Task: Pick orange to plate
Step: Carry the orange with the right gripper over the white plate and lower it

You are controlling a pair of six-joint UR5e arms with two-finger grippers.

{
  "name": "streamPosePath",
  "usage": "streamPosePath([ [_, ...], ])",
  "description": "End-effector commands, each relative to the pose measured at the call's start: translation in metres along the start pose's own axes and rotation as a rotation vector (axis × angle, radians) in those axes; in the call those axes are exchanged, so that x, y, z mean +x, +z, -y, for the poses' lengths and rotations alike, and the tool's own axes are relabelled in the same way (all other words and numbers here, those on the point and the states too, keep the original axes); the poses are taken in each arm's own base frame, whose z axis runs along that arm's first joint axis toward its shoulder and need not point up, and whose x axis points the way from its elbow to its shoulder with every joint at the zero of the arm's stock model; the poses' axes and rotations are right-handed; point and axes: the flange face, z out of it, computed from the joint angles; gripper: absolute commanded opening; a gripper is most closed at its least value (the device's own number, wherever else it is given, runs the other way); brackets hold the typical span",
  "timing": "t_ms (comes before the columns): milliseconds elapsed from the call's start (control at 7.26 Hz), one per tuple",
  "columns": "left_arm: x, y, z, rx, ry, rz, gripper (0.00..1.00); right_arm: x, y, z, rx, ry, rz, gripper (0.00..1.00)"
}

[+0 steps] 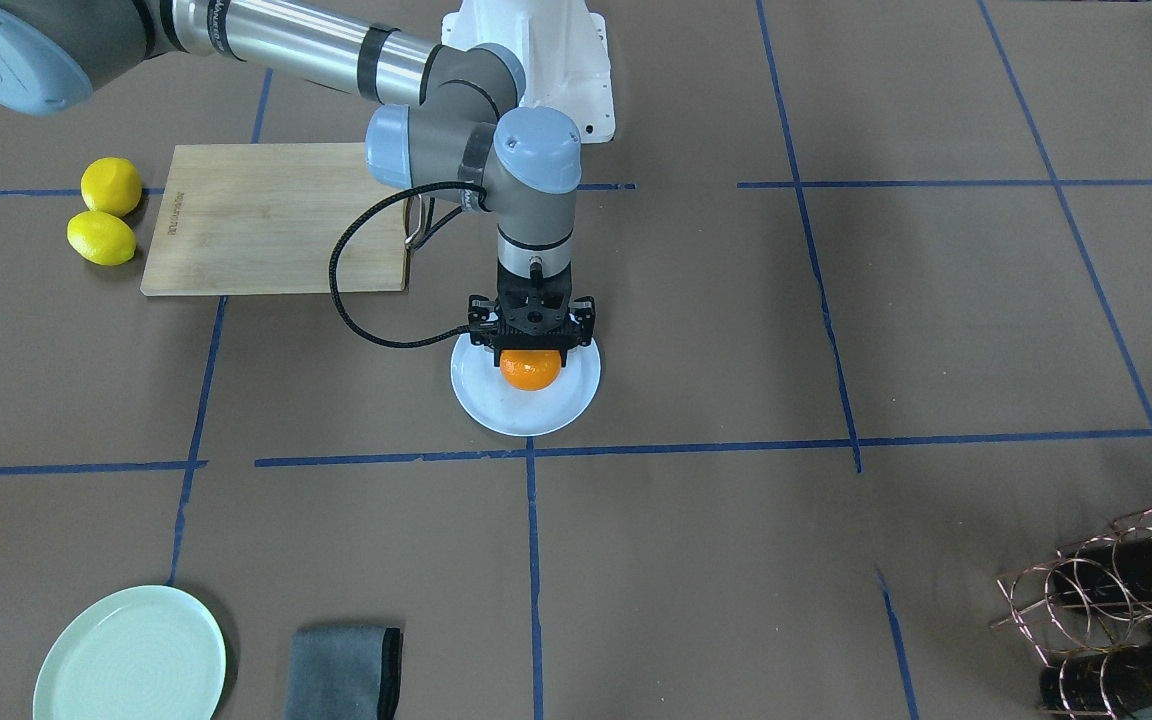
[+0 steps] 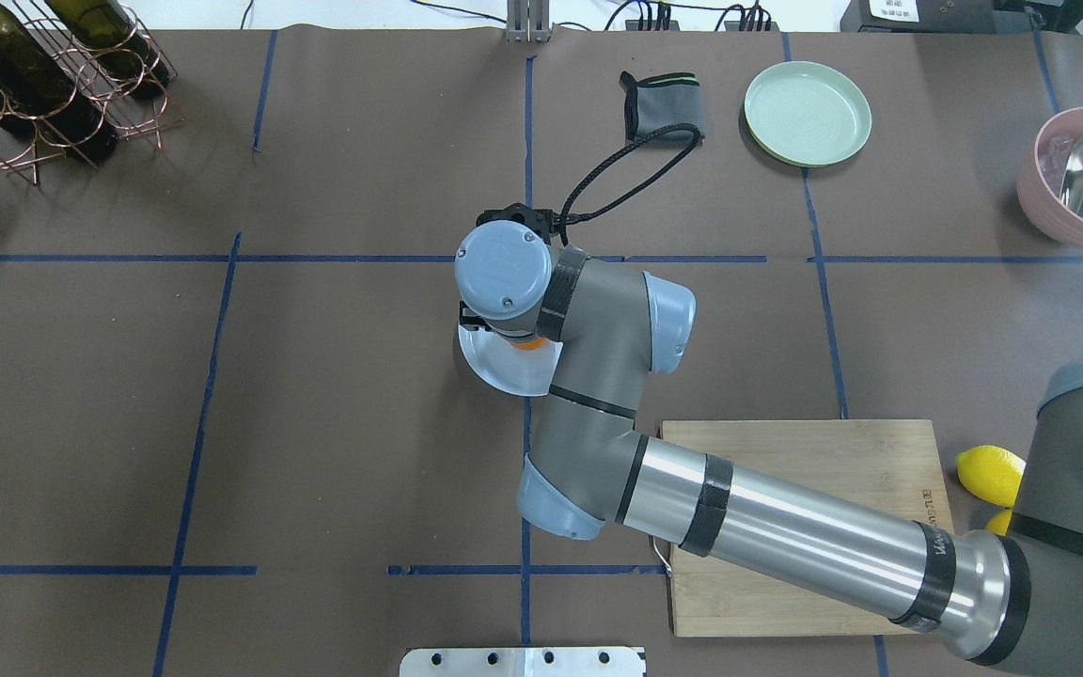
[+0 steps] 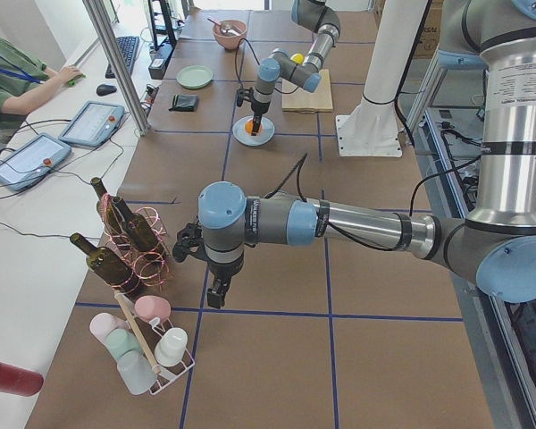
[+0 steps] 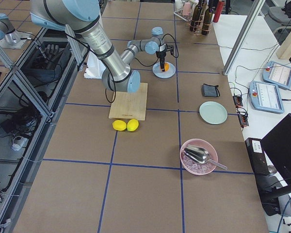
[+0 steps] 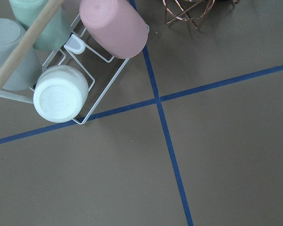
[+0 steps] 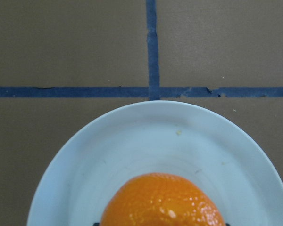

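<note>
Gripper on the right arm [image 1: 531,345] is being shown in the front-facing view clamped on the orange [image 1: 531,372], its jaws pressing both flanks, over the middle of the plate [image 1: 492,405]. Whether the fruit is touching the glaze is not being shown there.

In the overhead view almost everything is being hidden by the arm's wrist; only a sliver of orange and one arc of plate are being left visible.

In the left side view the left gripper [image 3: 216,295] is being seen over bare surface [image 3: 357,357] beside the cup rack [image 3: 147,353], well apart from the plate; whether it is released or clenched cannot be told.

In the right side view the 2 lemons [image 4: 125,125] are being shown lying side by side.

In the right wrist view dimpled skin is being revealed close up. The fruit is being judged light, firm yet slightly yielding, and likely to roll on the glossy shallow plate, so a gentle hold across its widest part is being favoured.
</note>
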Motion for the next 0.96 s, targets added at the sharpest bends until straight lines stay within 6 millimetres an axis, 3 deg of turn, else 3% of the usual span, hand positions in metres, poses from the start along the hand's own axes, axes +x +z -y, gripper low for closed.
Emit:
streamPosePath([
  [0,-0.001,0.002,-0.003,-0.005,-0.003,-0.001,1.00,0.000,0.000,0.000,0.002,-0.003,-0.009,0.32],
  [138,-0.001,0.004,-0.006,-0.008,-0.005,-0.002,1.00,-0.002,-0.002,0.000,0.004,0.012,-0.003,0.99],
  [413,-0.002,0.004,-0.007,-0.009,-0.008,-0.002,1.00,-0.002,-0.006,0.001,0.006,0.013,0.004,1.00],
  [551,-0.002,0.006,-0.009,-0.011,-0.008,-0.003,1.00,0.005,-0.019,0.016,0.014,0.022,0.017,1.00],
  [688,-0.003,0.007,-0.010,-0.013,-0.010,-0.004,1.00,0.025,-0.036,0.048,-0.007,0.048,0.046,1.00],
  [826,-0.004,0.007,-0.011,-0.018,-0.009,-0.002,1.00,0.073,-0.064,0.095,-0.040,0.031,0.071,1.00],
])
